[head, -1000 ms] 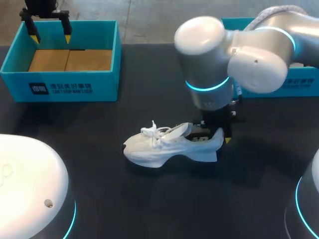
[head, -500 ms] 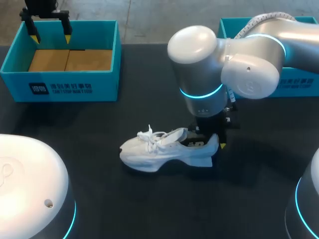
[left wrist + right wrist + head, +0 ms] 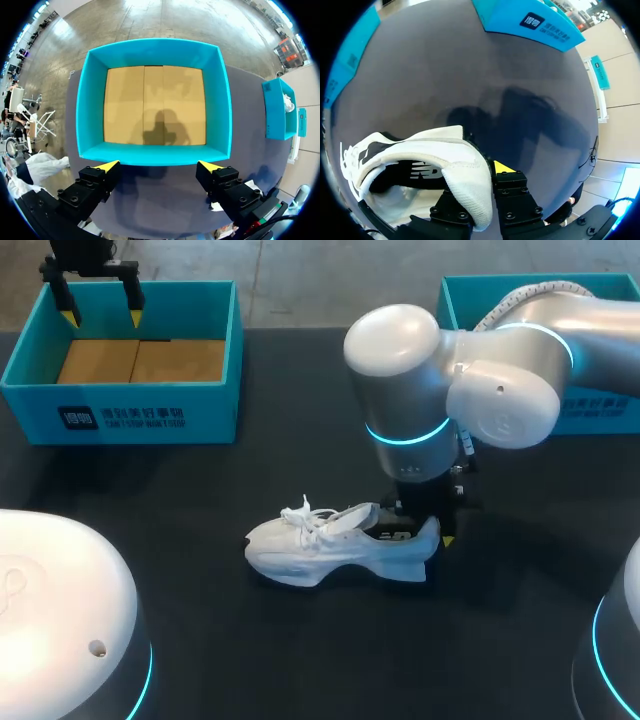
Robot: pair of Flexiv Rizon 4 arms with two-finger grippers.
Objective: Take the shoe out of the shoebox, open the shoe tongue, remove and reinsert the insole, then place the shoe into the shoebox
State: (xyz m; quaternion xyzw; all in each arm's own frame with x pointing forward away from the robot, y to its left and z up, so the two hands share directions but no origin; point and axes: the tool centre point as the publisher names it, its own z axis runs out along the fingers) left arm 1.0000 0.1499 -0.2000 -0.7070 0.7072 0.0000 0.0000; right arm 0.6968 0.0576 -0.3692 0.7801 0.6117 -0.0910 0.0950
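Observation:
A white laced shoe [image 3: 335, 545] stands sole-down on the black table [image 3: 200, 640] near the middle, toe to the left. My right gripper [image 3: 437, 530] comes down at its heel and is shut on the heel collar. In the right wrist view the white heel [image 3: 470, 175] sits between the fingers of the right gripper [image 3: 479, 176]; one yellow tip [image 3: 503, 167] shows outside the shoe and the other finger is hidden inside it. My left gripper [image 3: 100, 302] hangs open over the teal shoebox [image 3: 120, 405] at the back left. In the left wrist view the left gripper [image 3: 159, 167] is over the shoebox's near wall [image 3: 155, 152], and only the brown floor shows inside.
A second teal box [image 3: 600, 410] stands at the back right, partly hidden by my right arm. White robot bases fill the front left and front right corners. Bare table lies in front of the shoe and between the two boxes.
My right arm has shifted a little left and lowered, carrying the shoe's heel down toward the table. The left arm has not moved.

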